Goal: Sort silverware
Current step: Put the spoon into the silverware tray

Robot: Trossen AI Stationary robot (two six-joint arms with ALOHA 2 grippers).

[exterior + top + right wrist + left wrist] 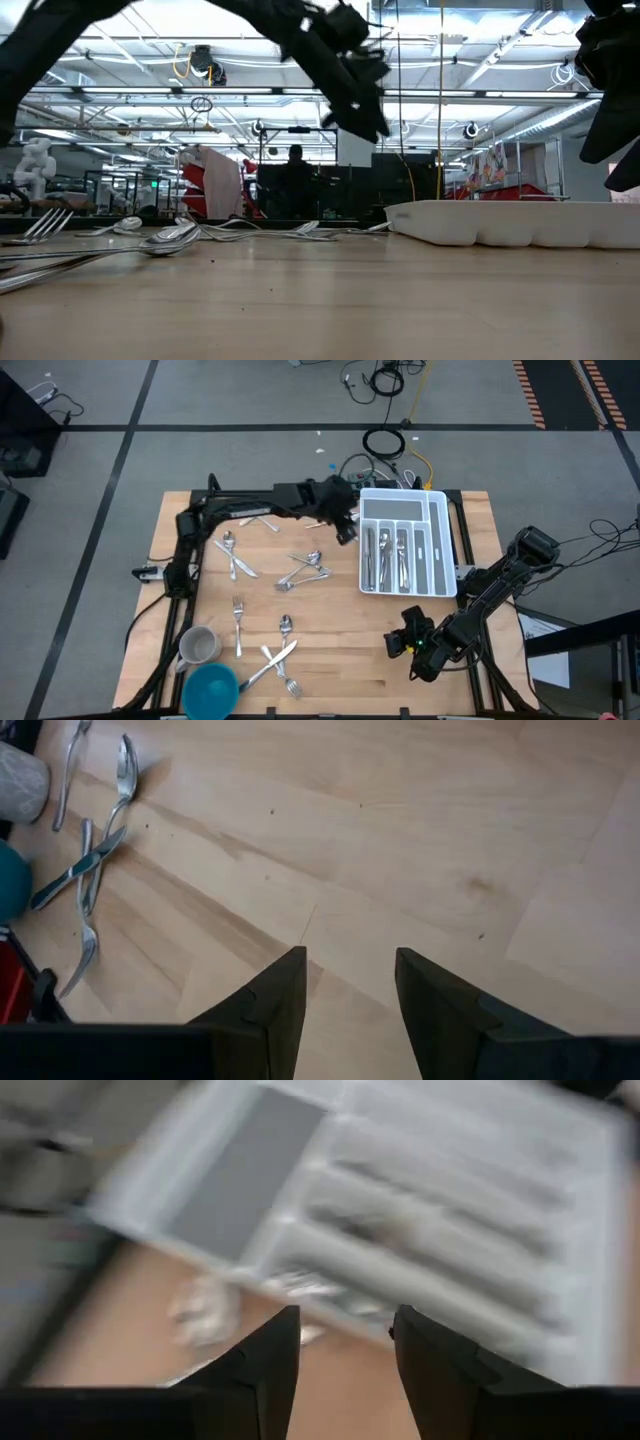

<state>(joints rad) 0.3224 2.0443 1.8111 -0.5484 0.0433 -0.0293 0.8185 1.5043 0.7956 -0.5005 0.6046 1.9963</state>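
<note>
**Hovering by the tray, nothing in either grip**

Reading any brand or writing proves impossible here. The left gripper [345,530] hangs just beside the white organiser tray [437,545], fingers parted and empty; its wrist view blurs the tray's contents. The right gripper [402,643], just below the tray, stands half open, holding nothing. Silverware [300,568] lies scattered left of the tray, some already inside it
</note>
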